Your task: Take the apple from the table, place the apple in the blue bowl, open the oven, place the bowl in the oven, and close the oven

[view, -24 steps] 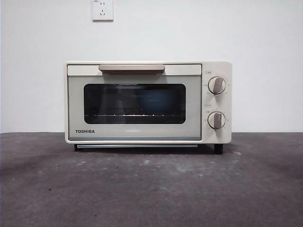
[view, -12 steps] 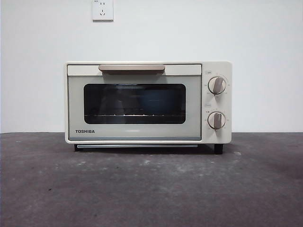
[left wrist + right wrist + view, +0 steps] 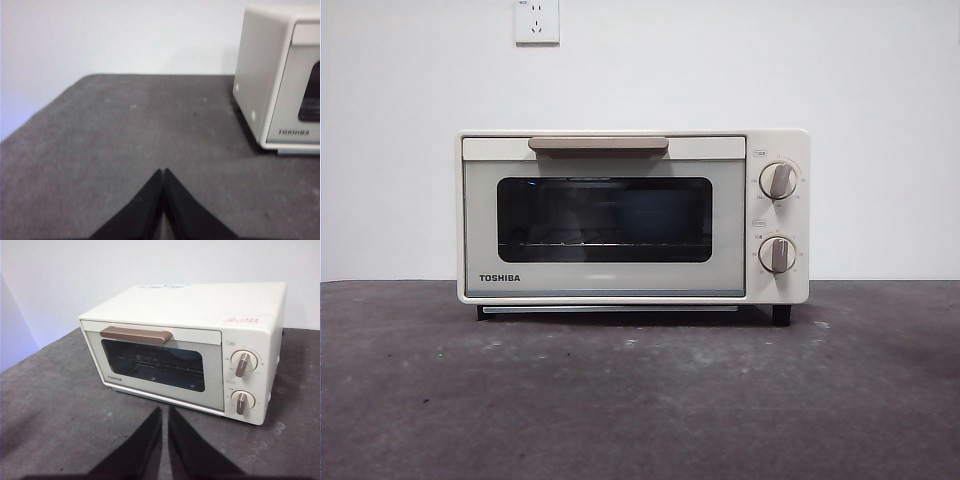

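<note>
Only the left hand has moved: oven (image 3: 633,216) door shut, both hands pressed together, away from it

Cream-white oven (image 3: 633,216) upright on dark grey table (image 3: 640,400), door shut (beige handle up top), wire rack dimly visible behind dark glass.

Left gripper (image 3: 163,172) held above the table, oven off to one side.

The two black jaws are seen pressed together, tips touching, with nothing between them. The dark grey table (image 3: 120,130), matte and marked with small pale specks, is spread beneath them. Well apart from the gripper, the cream-white oven (image 3: 272,80) is stood on the table; one side wall, a corner of its closed door and the maker's name are seen. A pale wall (image 3: 125,35) is seen behind.
</note>
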`<act>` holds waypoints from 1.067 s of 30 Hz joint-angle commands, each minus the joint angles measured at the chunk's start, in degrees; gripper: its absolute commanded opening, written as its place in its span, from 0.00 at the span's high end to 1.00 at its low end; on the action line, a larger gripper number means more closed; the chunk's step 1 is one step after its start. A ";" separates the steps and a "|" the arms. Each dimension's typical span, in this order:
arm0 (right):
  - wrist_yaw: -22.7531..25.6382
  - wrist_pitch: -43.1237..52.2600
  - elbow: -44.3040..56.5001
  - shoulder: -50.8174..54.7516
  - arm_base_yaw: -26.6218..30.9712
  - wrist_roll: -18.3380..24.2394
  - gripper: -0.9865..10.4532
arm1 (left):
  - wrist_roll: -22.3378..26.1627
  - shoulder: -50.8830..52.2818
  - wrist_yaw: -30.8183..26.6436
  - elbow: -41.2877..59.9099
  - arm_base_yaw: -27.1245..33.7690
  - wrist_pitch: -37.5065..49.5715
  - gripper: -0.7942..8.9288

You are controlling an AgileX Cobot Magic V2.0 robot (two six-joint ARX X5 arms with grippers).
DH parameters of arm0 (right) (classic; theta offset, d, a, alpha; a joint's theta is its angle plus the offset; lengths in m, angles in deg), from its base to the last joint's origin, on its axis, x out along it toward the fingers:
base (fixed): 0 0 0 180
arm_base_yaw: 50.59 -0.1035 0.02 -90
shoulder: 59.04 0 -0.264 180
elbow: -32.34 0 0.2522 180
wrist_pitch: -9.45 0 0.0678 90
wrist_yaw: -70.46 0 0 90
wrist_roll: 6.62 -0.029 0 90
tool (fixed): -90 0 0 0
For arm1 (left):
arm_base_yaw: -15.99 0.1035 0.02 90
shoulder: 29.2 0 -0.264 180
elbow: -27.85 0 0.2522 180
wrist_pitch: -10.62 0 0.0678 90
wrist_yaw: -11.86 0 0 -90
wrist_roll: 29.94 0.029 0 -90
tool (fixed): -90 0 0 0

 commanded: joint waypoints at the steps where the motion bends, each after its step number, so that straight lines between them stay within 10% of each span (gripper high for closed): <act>1: 0.13 0.61 -0.09 -0.26 -0.63 0.59 0.91 | -0.31 0.04 0.22 0.68 0.11 -0.63 0.91; 32: 0.17 0.63 -0.09 -0.26 -0.63 0.61 0.91 | -4.79 0.02 0.35 2.08 0.11 -3.34 0.91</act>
